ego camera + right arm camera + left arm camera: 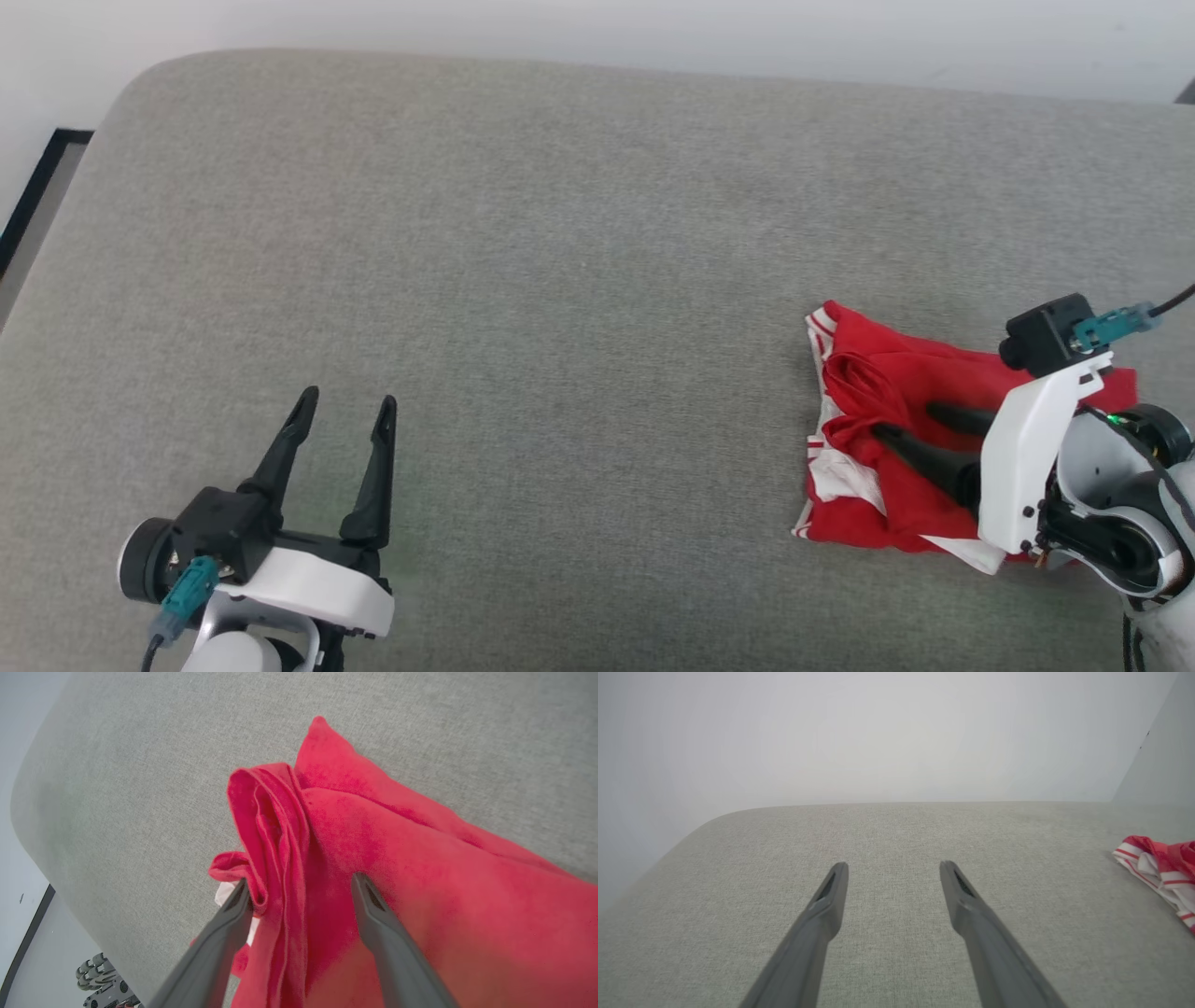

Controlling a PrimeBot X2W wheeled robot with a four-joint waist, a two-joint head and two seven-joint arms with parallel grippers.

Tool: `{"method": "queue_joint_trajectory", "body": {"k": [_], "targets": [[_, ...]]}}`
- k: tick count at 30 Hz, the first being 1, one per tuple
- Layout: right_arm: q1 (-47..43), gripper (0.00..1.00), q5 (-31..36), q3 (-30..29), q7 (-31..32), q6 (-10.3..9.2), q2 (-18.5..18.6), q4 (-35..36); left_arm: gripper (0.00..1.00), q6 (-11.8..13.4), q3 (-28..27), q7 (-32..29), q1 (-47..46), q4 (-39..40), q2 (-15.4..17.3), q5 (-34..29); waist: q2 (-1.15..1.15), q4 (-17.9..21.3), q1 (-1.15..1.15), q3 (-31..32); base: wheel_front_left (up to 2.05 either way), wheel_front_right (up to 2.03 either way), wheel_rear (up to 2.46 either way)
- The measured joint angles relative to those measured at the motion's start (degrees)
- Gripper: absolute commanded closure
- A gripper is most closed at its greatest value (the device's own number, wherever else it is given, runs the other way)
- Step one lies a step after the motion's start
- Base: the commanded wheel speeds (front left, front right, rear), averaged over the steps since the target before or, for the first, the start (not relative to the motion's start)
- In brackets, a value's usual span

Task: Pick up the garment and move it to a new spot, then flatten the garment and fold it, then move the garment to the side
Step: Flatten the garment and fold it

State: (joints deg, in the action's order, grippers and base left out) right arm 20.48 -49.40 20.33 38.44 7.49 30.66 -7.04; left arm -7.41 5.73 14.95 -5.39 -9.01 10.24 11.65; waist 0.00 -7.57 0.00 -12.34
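Left end effector (893, 865): fingers spread over grey fabric cushion (896, 830). Red garment (1162, 868), striped white trim, bunched at right edge, well apart.

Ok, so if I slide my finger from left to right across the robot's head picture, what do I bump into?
First the left end effector, open → the bare grey cushion → the red garment → the right end effector, its open fingers pointing left over the garment.
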Motion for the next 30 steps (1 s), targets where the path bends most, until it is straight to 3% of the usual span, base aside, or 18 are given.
{"method": "queue_joint_trajectory", "body": {"k": [7,10,12,13,16,30], "targets": [[0.1,0.0,-2.1,1.2,-7.2,0.0,2.2,-0.2,0.0,0.0,-0.6,0.0,0.9,-0.3,0.2,1.0,0.0,2.3,0.0,1.4,0.0,0.0,0.0],[0.1,0.0,-2.6,2.1,-14.7,0.0,4.4,-1.0,0.0,0.0,-1.4,0.0,1.2,-1.2,-0.1,1.6,0.0,3.7,0.0,2.5,0.0,0.0,0.0],[0.1,0.0,-2.6,2.1,-14.7,0.0,4.4,-1.0,0.0,0.0,-1.4,0.0,1.2,-1.2,-0.1,1.6,0.0,3.7,0.0,2.5,0.0,0.0,0.0],[-0.1,0.0,-2.3,3.3,-21.5,0.0,5.9,-2.7,0.0,0.0,-2.2,0.0,2.1,-2.8,-0.5,2.2,0.0,4.7,0.0,3.5,0.0,0.0,0.0],[-1.2,0.0,-2.0,4.1,-27.8,0.0,6.4,-5.3,0.0,0.0,-3.0,0.0,2.4,-3.9,-0.6,2.9,0.0,5.7,0.0,4.7,0.0,0.0,0.0],[-6.7,0.0,0.8,2.6,-51.3,0.0,7.3,-13.5,0.0,0.0,-5.9,0.0,7.3,-3.1,-0.8,3.0,0.0,7.0,0.0,10.3,0.0,0.0,0.0]]}}
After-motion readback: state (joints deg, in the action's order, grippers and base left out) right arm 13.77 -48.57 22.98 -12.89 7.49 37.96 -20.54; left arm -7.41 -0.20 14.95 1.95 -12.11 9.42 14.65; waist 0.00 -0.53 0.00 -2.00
